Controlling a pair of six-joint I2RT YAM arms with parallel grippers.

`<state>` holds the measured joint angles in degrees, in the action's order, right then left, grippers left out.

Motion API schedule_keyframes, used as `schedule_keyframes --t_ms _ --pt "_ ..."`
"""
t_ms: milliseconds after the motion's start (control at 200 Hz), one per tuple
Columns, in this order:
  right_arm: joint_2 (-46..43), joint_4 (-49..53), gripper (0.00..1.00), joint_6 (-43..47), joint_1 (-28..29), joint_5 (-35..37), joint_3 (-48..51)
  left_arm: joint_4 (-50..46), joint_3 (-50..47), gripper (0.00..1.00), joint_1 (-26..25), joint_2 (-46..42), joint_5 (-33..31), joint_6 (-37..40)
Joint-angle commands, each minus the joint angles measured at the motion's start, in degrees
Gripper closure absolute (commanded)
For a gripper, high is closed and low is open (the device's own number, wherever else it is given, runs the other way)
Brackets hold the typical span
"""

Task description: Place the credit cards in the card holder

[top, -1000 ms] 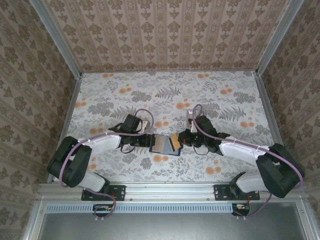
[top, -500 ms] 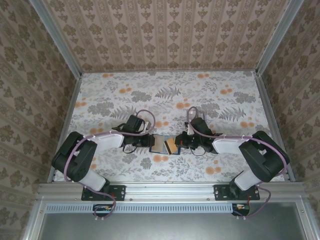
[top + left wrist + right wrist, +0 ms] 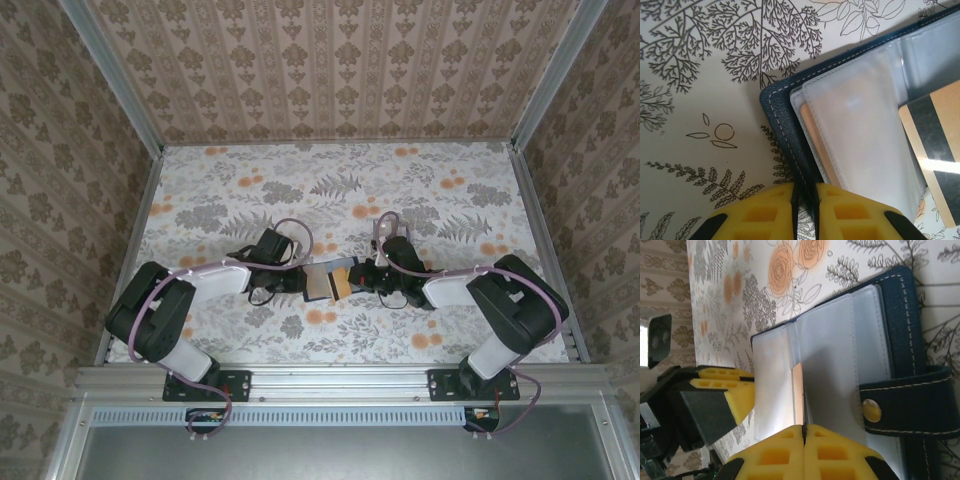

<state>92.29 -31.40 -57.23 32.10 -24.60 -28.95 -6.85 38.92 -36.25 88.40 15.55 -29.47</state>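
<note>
So the right gripper (image 3: 803, 429) is squeezing its yellow pads fully together on the orange-tan card (image 3: 797, 392). From the right wrist cam the card is showing edge-on, just a thin strip sticking out ahead of the pads and reaching in among the clear sleeves (image 3: 840, 350) of the card holder (image 3: 900, 325). From the left wrist cam the same card is coming in from the right with its black stripe facing up, overlapping the sleeves. I honestly can't tell if it's going into a pocket or just sitting on top.

The left gripper (image 3: 805, 189) is pinching the stitched edge of the holder's navy cover, pads almost touching with only that cover between them. An orange tint is showing behind the front sleeve on that side, but I can't make out what it is.

The holder's strap (image 3: 910, 400) with its round brass snap (image 3: 871, 410) is lying across the sleeves close to the right gripper.

From the top cam, the holder is sitting open between the two grippers on the floral table (image 3: 400, 200), in the middle of its near part.
</note>
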Motion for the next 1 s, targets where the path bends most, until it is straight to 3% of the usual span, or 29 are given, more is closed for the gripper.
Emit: schedule_keyframes --t_ms 0,290,560,995 --pt "2.9 -3.5 1.00 -2.5 0.2 1.3 1.2 -1.3 -1.2 0.83 -0.7 -0.2 -1.7 -1.1" --pt "5.7 -1.5 1.00 6.6 -0.2 0.1 -1.1 -2.0 -1.6 0.83 -0.9 -1.1 -6.2 -0.6" --pt "7.4 2.7 1.00 12.7 -4.3 -8.6 -4.3 -4.8 0.6 0.83 -1.6 -0.6 -9.7 0.7" --pt "6.9 4.4 1.00 14.4 -4.1 -6.3 -6.9 -1.1 -1.6 0.90 -1.7 -2.0 -11.1 -1.5"
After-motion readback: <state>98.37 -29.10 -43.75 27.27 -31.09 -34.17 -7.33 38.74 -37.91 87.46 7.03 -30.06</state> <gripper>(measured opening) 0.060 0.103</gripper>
